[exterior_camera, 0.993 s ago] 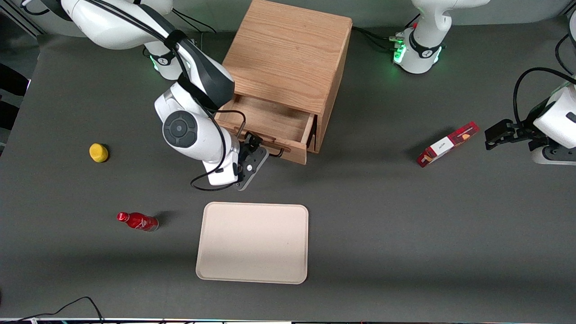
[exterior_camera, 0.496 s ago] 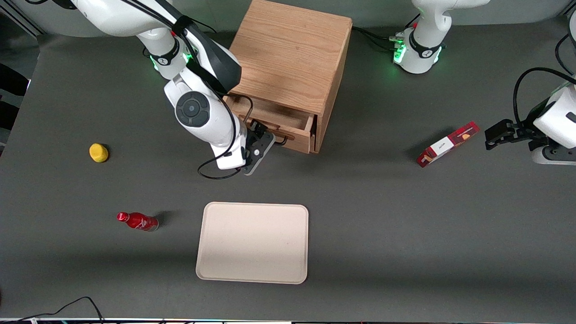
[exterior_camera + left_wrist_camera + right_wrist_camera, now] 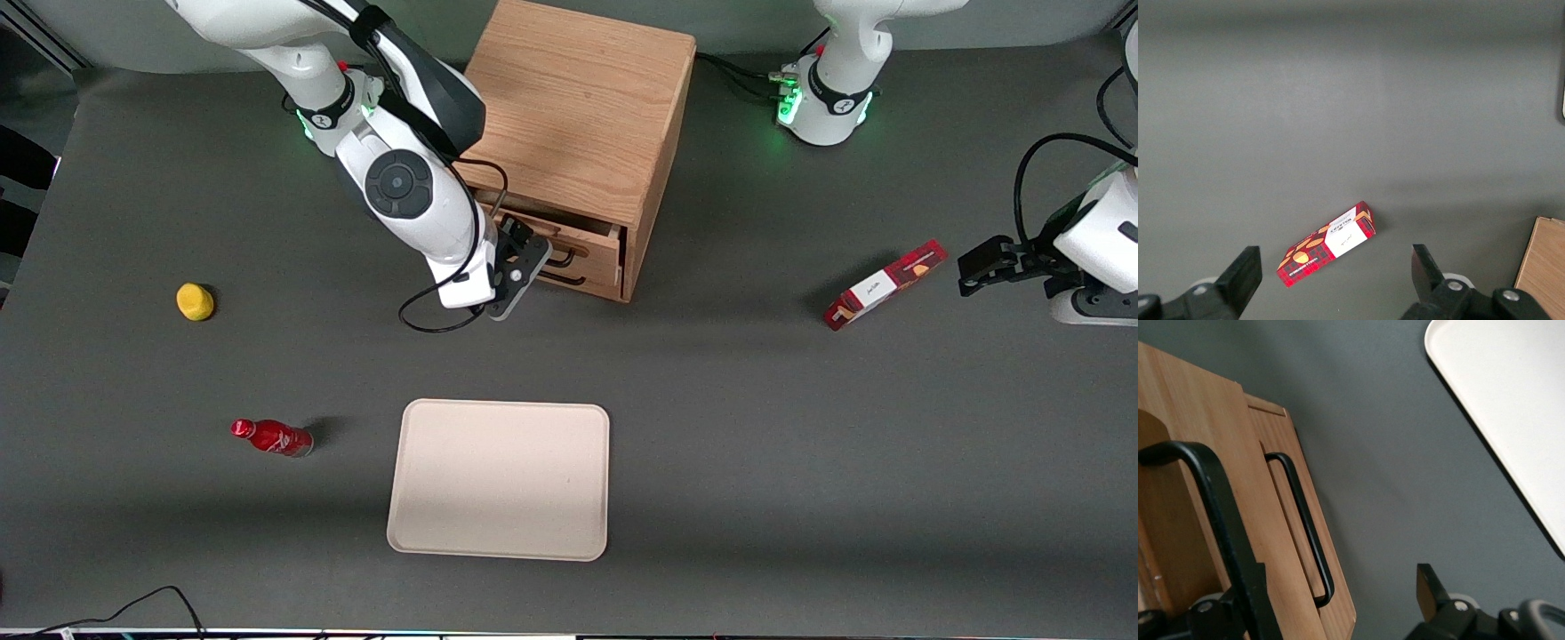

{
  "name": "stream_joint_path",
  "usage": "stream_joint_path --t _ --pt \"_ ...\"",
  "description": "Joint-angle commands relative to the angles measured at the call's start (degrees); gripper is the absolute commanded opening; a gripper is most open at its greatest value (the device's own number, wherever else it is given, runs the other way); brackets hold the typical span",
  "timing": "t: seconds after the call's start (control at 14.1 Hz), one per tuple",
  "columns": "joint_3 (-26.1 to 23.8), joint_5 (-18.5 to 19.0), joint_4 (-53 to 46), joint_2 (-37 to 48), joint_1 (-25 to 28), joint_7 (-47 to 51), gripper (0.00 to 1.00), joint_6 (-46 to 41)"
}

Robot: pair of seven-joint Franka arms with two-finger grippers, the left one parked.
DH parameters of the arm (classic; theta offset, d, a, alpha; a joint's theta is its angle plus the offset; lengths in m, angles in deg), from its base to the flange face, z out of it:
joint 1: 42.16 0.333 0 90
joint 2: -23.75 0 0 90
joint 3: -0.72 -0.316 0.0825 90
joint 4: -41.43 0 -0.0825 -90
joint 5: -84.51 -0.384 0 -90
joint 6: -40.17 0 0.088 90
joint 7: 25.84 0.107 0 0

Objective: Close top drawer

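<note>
The wooden cabinet (image 3: 578,116) stands at the back of the table. Its top drawer (image 3: 594,252) sticks out only a short way, with a thin slit of its inside showing under the cabinet top. My right gripper (image 3: 531,256) is open and empty, right in front of the drawer front at its black wire handle (image 3: 562,259). In the right wrist view the gripper (image 3: 1338,593) straddles the drawer fronts. One finger (image 3: 1250,590) lies against the top drawer's handle (image 3: 1201,477). The lower drawer's handle (image 3: 1308,533) is beside it.
A beige tray (image 3: 498,480) lies nearer the front camera than the cabinet, also in the right wrist view (image 3: 1511,400). A red bottle (image 3: 272,437) and a yellow object (image 3: 195,301) lie toward the working arm's end. A red box (image 3: 885,284) lies toward the parked arm's end.
My gripper has moved toward the cabinet, against the top drawer's front. The drawer has slid in from well open to almost shut.
</note>
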Motion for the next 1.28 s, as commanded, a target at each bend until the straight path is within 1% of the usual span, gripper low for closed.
stream_joint_path --t 0.0,0.14,0.57,0.78,0.92,1.06,1.21 --pt "-0.7 -0.1 3.6 3.4 0.0 2.2 1.00 0.7" --pt "-1.7 -0.1 3.7 3.5 0.0 2.3 1.00 0.4" --pt "-2.1 -0.4 3.5 4.6 -0.1 2.5 1.00 -1.2" --pt "-2.1 -2.8 2.8 5.6 -0.4 2.0 1.00 -2.1" --pt "-2.0 -3.0 0.3 5.5 -0.7 1.9 1.00 -5.4" --pt "-1.8 -4.4 -1.7 5.5 -0.7 1.8 1.00 -7.9" --pt "-1.5 -4.8 -3.6 5.6 -0.8 1.8 1.00 -10.2"
